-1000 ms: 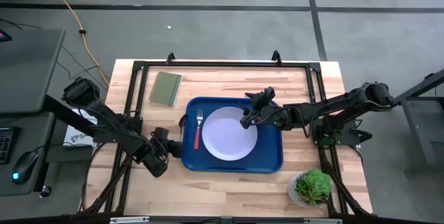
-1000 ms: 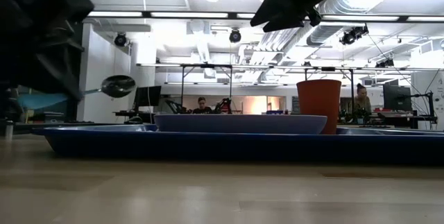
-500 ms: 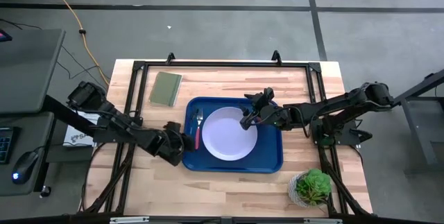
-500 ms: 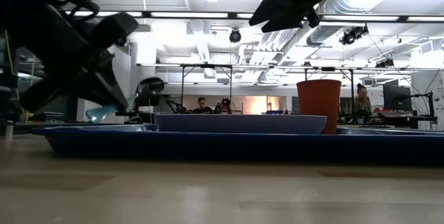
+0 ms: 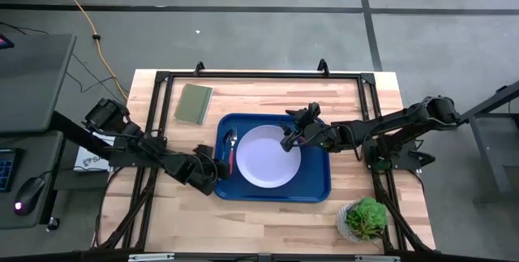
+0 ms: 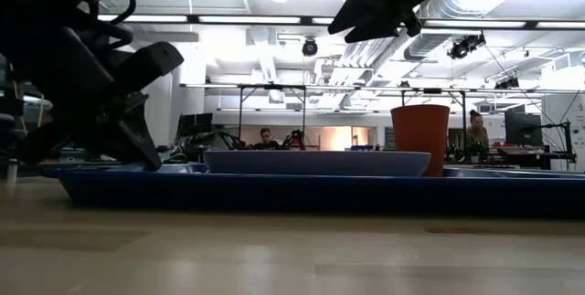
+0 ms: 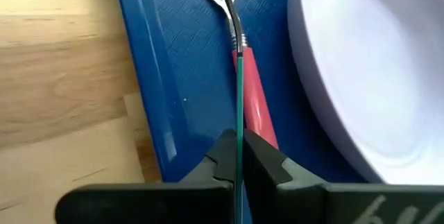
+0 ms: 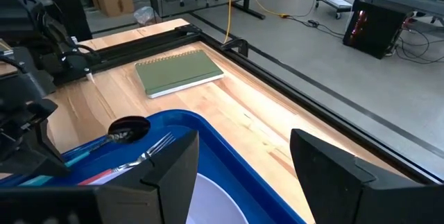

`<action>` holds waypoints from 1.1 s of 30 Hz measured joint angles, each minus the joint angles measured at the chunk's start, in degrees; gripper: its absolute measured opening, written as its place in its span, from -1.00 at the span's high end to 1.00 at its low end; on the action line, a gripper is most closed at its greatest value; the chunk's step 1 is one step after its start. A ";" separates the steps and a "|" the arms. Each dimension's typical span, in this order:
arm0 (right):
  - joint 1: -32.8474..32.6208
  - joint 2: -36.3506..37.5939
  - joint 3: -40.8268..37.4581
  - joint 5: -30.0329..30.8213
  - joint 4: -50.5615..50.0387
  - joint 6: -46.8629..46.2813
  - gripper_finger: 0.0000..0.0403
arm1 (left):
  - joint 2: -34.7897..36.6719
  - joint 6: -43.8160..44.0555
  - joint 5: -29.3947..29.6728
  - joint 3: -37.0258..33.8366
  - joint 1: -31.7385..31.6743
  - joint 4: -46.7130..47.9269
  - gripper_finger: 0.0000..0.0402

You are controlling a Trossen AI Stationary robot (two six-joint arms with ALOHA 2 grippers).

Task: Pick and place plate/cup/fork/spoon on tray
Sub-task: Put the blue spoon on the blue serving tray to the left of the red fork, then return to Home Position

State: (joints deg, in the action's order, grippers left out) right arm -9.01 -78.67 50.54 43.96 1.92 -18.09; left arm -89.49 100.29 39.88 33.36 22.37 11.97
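The blue tray (image 5: 316,187) lies mid-table with the pale plate (image 5: 268,158) on it. The pink-handled fork (image 5: 231,161) lies on the tray left of the plate. My left gripper (image 5: 212,165) is at the tray's left rim, shut on the teal-handled spoon (image 5: 229,139). The spoon's bowl (image 8: 128,128) is over the tray's far left part. The red cup (image 6: 420,140) stands on the tray beyond the plate in the low view; my right arm hides it in the high view. My right gripper (image 5: 290,140) hangs open and empty above the plate's far right rim. My left gripper pinches the spoon's teal handle (image 7: 238,123) between its two fingers, partway along the handle. The fingers come slanting from the table's left and near side and lie along the spoon. The spoon reaches out over the fork's pink handle (image 7: 258,106). Whether its bowl touches the tray, I cannot tell.
An olive-green pad (image 5: 194,103) lies at the table's far left. A potted green plant (image 5: 365,220) stands at the near right corner. A black frame (image 5: 259,75) runs along the table's far and side edges. People sit in the room beyond the table (image 6: 265,136).
My left gripper has carried the spoon toward the table's right, from beside the tray to its left rim, and has come down. The spoon's bowl now is over the tray's far left part near the fork's head, lower than before. My right gripper has kept still.
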 joint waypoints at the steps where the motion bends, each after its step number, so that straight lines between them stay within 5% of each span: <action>1: 0.02 0.00 0.00 -0.01 0.00 -0.06 -0.09 | 0.00 0.00 -0.29 0.00 -0.19 0.04 1.00; 33: 0.02 0.00 0.00 -1.61 0.01 -1.35 -0.09 | 0.12 -12.92 -2.86 0.00 -7.83 0.63 0.75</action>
State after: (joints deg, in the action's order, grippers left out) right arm -8.99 -78.67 50.54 42.35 1.93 -19.44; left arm -89.37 87.38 37.02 33.36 14.54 12.60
